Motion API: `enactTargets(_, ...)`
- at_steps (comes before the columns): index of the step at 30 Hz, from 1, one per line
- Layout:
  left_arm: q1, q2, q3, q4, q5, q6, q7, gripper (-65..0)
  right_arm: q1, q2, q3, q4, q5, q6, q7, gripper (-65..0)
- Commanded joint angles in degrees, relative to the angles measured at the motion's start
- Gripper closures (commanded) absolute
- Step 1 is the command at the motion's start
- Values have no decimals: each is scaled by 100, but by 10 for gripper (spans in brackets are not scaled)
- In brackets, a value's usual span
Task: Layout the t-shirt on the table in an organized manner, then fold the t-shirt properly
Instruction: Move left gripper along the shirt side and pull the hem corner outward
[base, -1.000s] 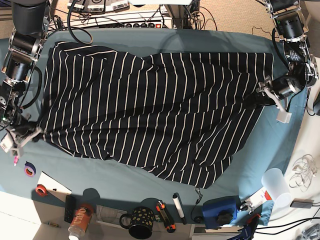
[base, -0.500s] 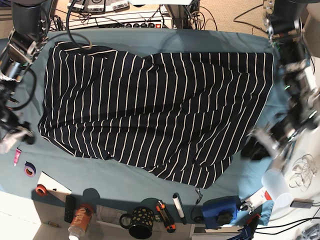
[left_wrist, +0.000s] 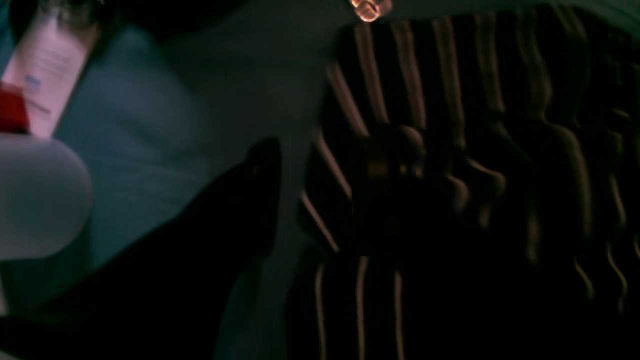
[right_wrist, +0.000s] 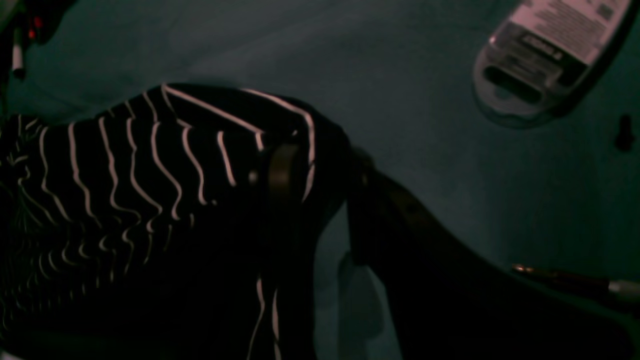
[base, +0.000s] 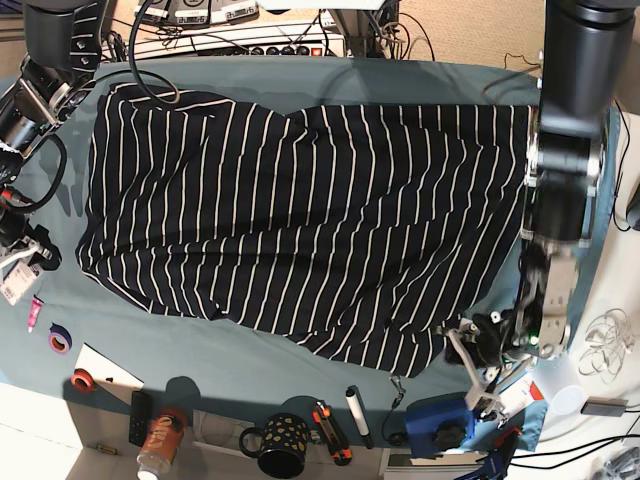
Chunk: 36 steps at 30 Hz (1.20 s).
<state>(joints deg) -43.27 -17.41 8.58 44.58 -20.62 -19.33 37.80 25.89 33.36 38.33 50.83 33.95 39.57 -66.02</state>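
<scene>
Teal cloth all over the table (base: 300, 350), with the usual clutter along the 6 o'clock edge in the base view: spotted mug (base: 283, 446), orange can (base: 160, 440), white marker (base: 357, 415), blue gadget (base: 440, 420). Two tape rolls (base: 60, 340) at 8 o'clock, power strip (base: 250, 40) up at 12. None of it touching the fabric, none of it sitting between the arms and the hem.

Then the t-shirt (base: 300, 210), dark with thin white stripes, spread pretty flat across the middle of the table. Long axis from 9 to 3 o'clock, stripes slanting a bit toward 7. Lower hem sagging to a point around 5 o'clock, some wrinkles there too.

Left gripper (base: 475, 365) down at 5 o'clock, just beside that hem point. Jaws apart in the left wrist view (left_wrist: 325, 170): one dark finger over bare teal, the other over striped cloth, shirt edge in between. Very dim and blurry though, so can't tell about actual contact. White cup (left_wrist: 35, 195) right next to it at 9 o'clock.

Right gripper (base: 25, 255) out at 9 o'clock, near the shirt's corner but apart from it from above. Jaws spread in the right wrist view (right_wrist: 320, 175), teal showing in the gap, shirt corner lying below the fingers. Plastic package (right_wrist: 540, 55) at 2 o'clock there, well clear.
</scene>
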Motion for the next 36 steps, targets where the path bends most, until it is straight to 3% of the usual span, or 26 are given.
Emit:
enactTargets(1,-313,-15,-13,-225,-55,-15,-234,-230,138,173,13,92,118,43,98,-162)
enactTargets(5,-535,-24,-13,-894,-50,-15,-568,-230,138,173,13,92,120,43,83,-161)
enactTargets(14,-195,4,-11,-920,50,-17,-531,-230,138,170,2,92,122,43,-11,-162)
enactTargets(24,251,267,-13,-922,66,-85,-557,-229,138,170,0,92,332,43,-146,-161)
enactTargets(26,262,317,-11,-922,234,-168,-573,-184,138,170,0,92,334,43,-146,-161)
enactTargets(29,262,323,-11,-922,450,-42,-688,0,138,173,0,92,332,43,-149,-161)
enactTargets(36,190,195,-13,-922,1099,804,-1421,0,138,173,0,92,334,43,-146,-161)
